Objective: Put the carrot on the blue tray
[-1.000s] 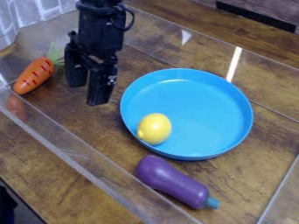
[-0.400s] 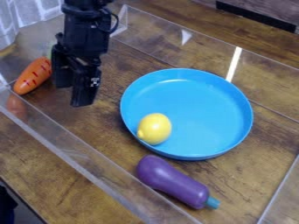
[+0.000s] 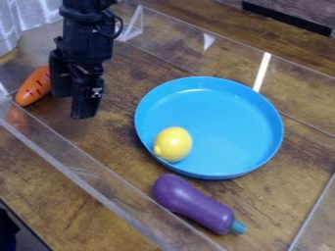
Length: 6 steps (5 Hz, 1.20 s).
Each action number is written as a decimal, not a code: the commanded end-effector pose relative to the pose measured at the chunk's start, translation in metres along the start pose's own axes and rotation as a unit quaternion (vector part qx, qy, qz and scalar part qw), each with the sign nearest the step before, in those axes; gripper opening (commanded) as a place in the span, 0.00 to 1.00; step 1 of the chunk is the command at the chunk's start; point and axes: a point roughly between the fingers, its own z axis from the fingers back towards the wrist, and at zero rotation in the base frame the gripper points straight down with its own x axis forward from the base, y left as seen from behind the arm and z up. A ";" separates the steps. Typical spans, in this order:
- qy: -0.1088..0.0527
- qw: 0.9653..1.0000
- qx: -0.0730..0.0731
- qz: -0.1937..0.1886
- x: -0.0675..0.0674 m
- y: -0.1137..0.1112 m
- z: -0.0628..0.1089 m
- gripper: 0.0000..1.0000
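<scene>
Near the left edge of the table we hang our gripper (image 3: 72,96) wide open and empty just beside the carrot (image 3: 34,86), ready to straddle it; the blue tray (image 3: 236,108), toward the middle, holds only a lemon (image 3: 171,143).

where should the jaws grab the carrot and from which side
Probably across the carrot's orange body, near its thicker middle, coming down from above. It lies flat on the wooden table, running diagonally, narrow enough to fit between the open jaws of the gripper. Its upper end is hidden behind the gripper, so the visible body is the safer target.
</scene>
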 end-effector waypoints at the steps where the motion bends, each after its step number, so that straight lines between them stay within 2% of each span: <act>1: -0.030 0.999 0.024 0.013 -0.004 0.013 0.017 1.00; 6: -0.037 0.998 0.055 0.014 -0.004 0.043 0.014 1.00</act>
